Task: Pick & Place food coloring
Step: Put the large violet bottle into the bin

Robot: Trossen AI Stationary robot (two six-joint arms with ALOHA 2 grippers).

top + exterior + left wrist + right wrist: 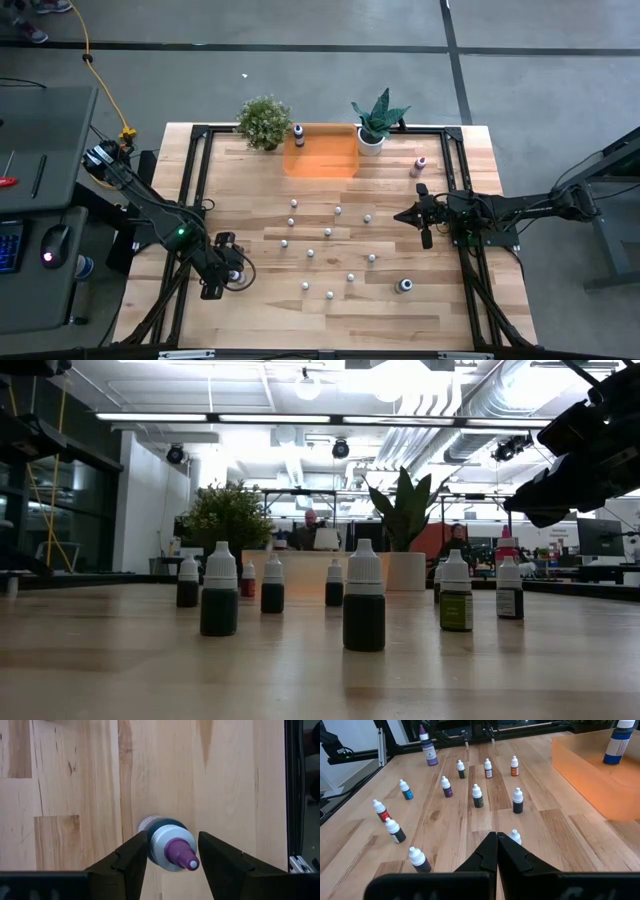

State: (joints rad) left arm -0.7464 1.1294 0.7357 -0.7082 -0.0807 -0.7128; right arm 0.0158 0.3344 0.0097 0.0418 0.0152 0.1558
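purple at the tip, white at the cap: that bottle (169,846) sits right between the fingers (131,862) of your left end effector (232,272), near the desk's front-left corner. it stands upright on the wood, so its long axis runs straight up toward the wrist camera, and the end effector is above it, pointing down. the fingers are spread to either side of the cap; whether they already touch it you can't tell from here. judged from this, the next move turns on closing squarely across the cap and lifting straight up along that axis.

farther out, the small white-capped bottles (310,254) are scattered over the middle of the desk (250,320), all upright and apart from one another. your right end effector (426,240) hovers by the right edge with its fingers pressed together, holding nothing; it is well apart from this bottle, so the left arm is plainly the nearer one.

farthest, the orange tray (321,152) lies at the back edge between two potted plants (264,122), with one larger bottle (298,133) at its left rim.
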